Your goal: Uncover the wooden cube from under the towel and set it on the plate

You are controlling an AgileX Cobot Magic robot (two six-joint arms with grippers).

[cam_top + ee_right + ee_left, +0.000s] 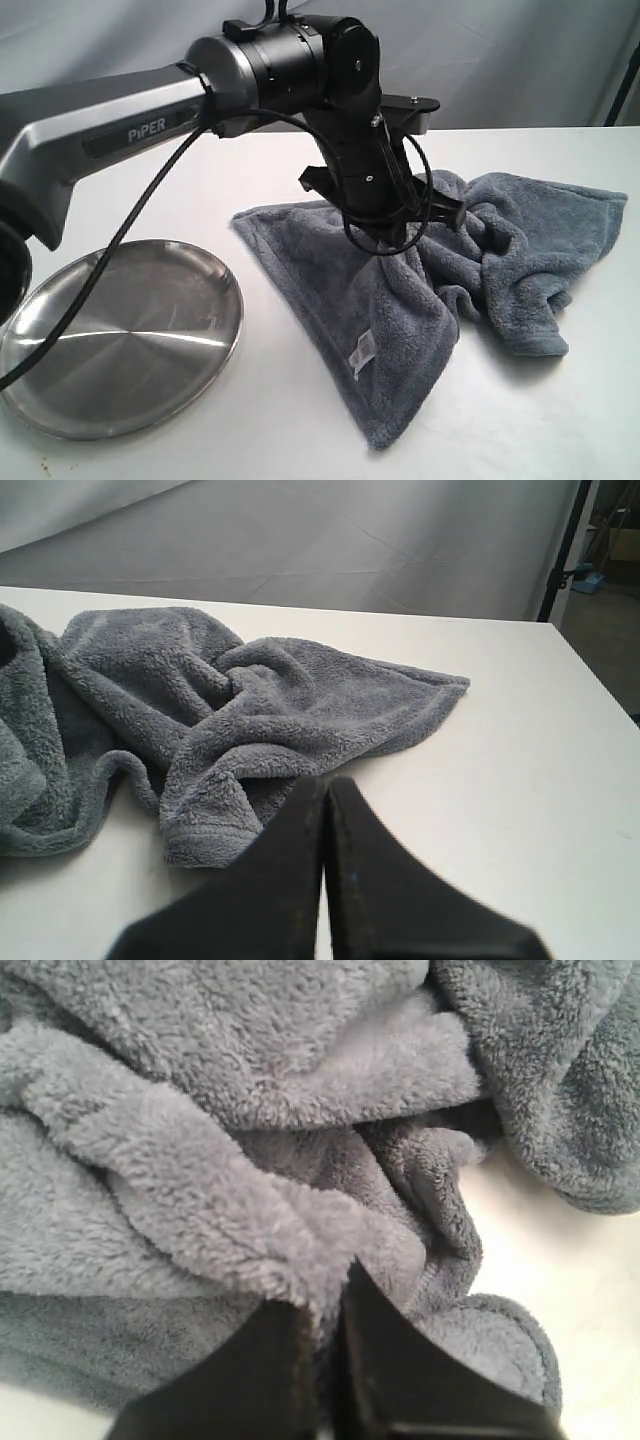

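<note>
The grey-blue towel (400, 300) lies crumpled on the white table, its middle pulled up into a peak. My left gripper (398, 238) is shut on that raised fold; in the left wrist view the fold of the towel (250, 1140) is pinched between the black fingers (400, 1370) of the gripper (325, 1295). The steel plate (120, 340) sits bare at the front left. My right gripper (325, 785) is shut on nothing, hovering above the table beside the towel (250, 710). The wooden cube is hidden.
A small white label (362, 352) shows on the towel's front flap. The left arm (130, 120) reaches across above the plate with a black cable (120, 240) hanging from it. A grey backdrop (300, 540) stands behind the table's far edge.
</note>
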